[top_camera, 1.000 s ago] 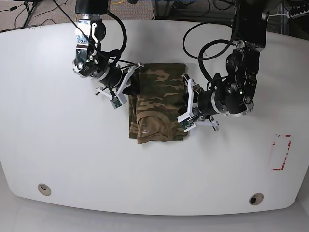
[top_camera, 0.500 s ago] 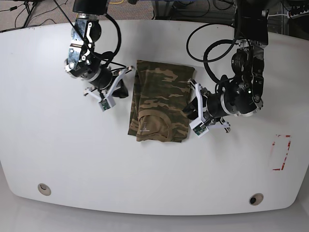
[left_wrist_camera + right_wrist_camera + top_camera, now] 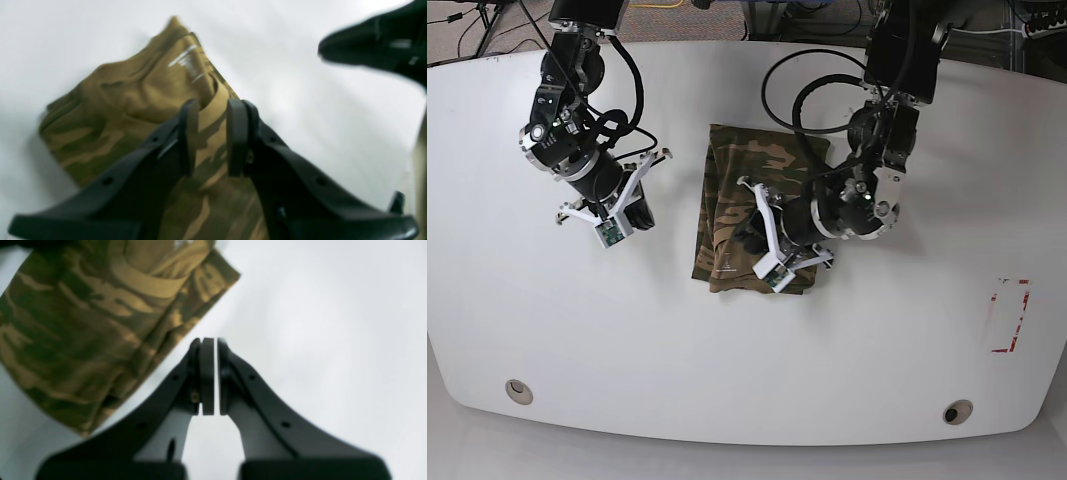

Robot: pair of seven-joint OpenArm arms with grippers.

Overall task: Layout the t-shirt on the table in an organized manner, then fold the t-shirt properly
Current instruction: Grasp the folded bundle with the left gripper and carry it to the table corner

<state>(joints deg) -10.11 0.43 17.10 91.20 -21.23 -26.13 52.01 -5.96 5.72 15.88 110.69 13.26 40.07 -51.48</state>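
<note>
I have the t-shirt [image 3: 757, 215] lying as a narrow folded stack near the middle of the worktop [image 3: 727, 380], its plain tan collar end toward six o'clock and the camouflage body running up toward twelve. Over the last second my two arms have swapped roles. The left hand [image 3: 767, 238], which a second ago sat just off the shirt's three o'clock edge, has swung in over the cloth and now hangs above the collar end; in its wrist view the fingers [image 3: 237, 133] are slightly spread with the tan neckband showing in the gap, and I see no cloth pinched between them. The right hand [image 3: 622, 205], which was at the shirt's nine o'clock edge, has pulled well away toward nine o'clock over bare worktop; its fingers [image 3: 207, 373] are pressed together with nothing between them, and the shirt's corner sits at its ten o'clock. I read that as the side folds being done and released, with the left hand lining up for the lengthwise fold. Next I would want it to take the collar end cleanly, all layers at once, or the stack will skew.
</note>
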